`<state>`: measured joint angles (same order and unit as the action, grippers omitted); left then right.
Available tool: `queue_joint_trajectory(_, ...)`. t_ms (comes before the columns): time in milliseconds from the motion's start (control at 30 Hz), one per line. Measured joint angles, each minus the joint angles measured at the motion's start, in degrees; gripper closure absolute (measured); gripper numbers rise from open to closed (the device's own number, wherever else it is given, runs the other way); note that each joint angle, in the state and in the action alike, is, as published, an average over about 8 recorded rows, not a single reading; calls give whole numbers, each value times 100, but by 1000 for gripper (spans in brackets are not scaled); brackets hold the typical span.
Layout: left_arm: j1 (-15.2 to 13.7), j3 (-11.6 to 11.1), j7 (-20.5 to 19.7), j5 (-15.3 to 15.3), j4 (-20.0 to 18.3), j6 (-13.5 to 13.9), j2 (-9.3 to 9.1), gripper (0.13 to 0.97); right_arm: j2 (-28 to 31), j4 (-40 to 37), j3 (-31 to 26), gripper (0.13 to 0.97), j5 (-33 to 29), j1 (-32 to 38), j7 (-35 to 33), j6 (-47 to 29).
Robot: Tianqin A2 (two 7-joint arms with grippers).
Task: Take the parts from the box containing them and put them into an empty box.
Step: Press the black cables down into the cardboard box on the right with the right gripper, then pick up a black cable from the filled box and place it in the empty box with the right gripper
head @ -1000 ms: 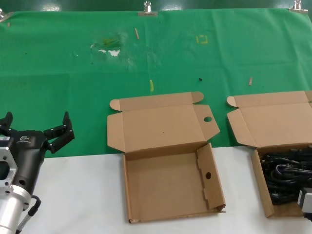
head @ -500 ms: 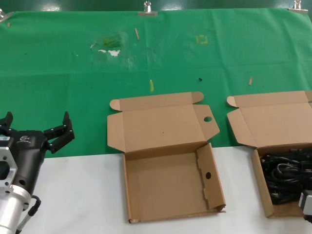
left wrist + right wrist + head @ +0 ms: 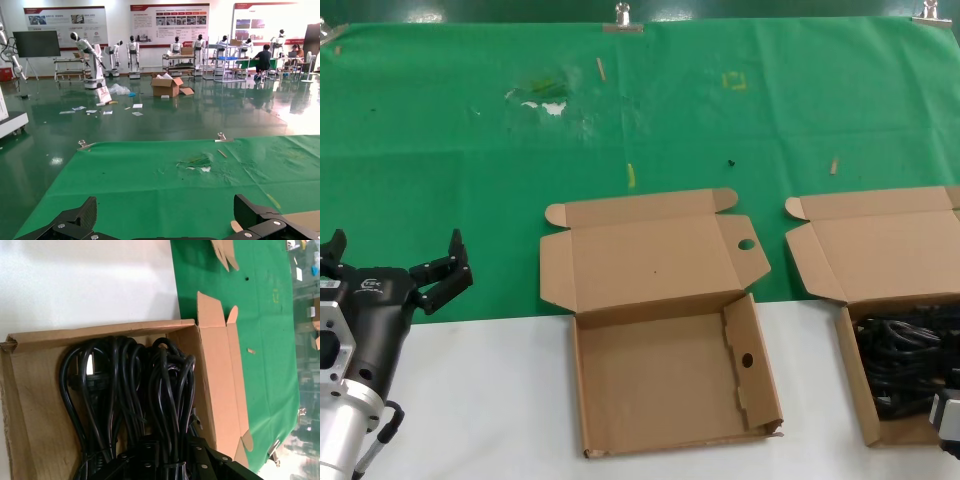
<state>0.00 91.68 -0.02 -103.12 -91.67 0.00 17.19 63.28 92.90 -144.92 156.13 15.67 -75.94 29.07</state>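
The right tool (image 3: pixel 167 460) hangs just over the black cords (image 3: pixel 135 390) bundled in the right cardboard box (image 3: pixel 865 400); it is closing. The left tool (image 3: pixel 395 265), fingers spread wide, holds nothing at the left. Between them sits the bare box (image 3: pixel 665 385) with round holes, on the white tabletop (image 3: pixel 480 400).

Big hall w/ glossy green floor (image 3: pixel 150 120), white far wall (image 3: pixel 120 15) w/ posters (image 3: pixel 170 21), humanoid robots (image 3: pixel 89 60) lined up far side, open cartons (image 3: pixel 167 86) mid-floor, green cloth (image 3: pixel 640 120) over white table (image 3: pixel 480 400).
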Motion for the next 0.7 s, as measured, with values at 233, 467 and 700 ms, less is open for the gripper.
queue_joint_trajectory(233,0,0,0,0,0,0,0,132,145,237,124,868,-112,-178,150,69)
queue_joint_trajectory(467,0,0,0,0,0,0,0,132,460,974,512,876,-553,-774,621,302)
queue_joint_trajectory(700,0,0,0,0,0,0,0,132,358,2029,747,876,-1213,-1481,1007,488)
